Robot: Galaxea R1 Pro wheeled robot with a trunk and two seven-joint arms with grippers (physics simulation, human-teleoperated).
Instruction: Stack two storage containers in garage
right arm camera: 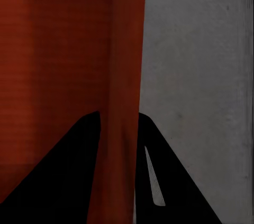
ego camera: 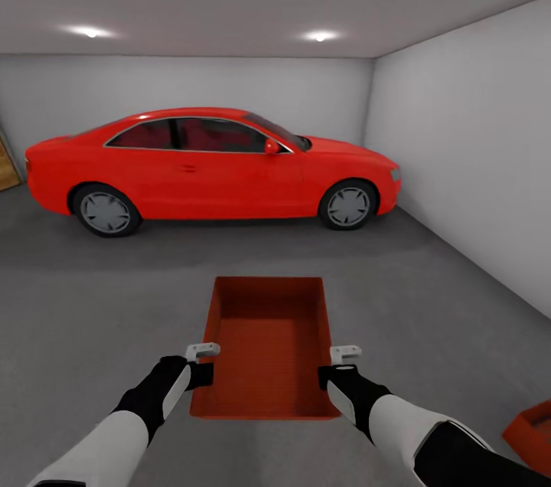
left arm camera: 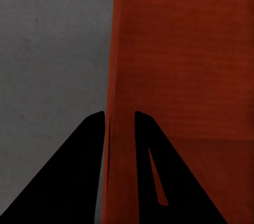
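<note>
Currently both grippers, left (ego camera: 200,361) and right (ego camera: 342,362), are pinching the container's (ego camera: 264,341) side walls, risking tilt if either slips.

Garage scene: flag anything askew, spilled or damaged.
Nothing stands out. The held bin is level, gripped on both side walls by the left gripper and right gripper. The second bin sits on the floor.

Plain grey-white walls (ego camera: 474,135) enclose a dark grey concrete floor (ego camera: 92,303), a red car (ego camera: 210,165) along the back wall beneath two ceiling lights (ego camera: 320,36).
</note>
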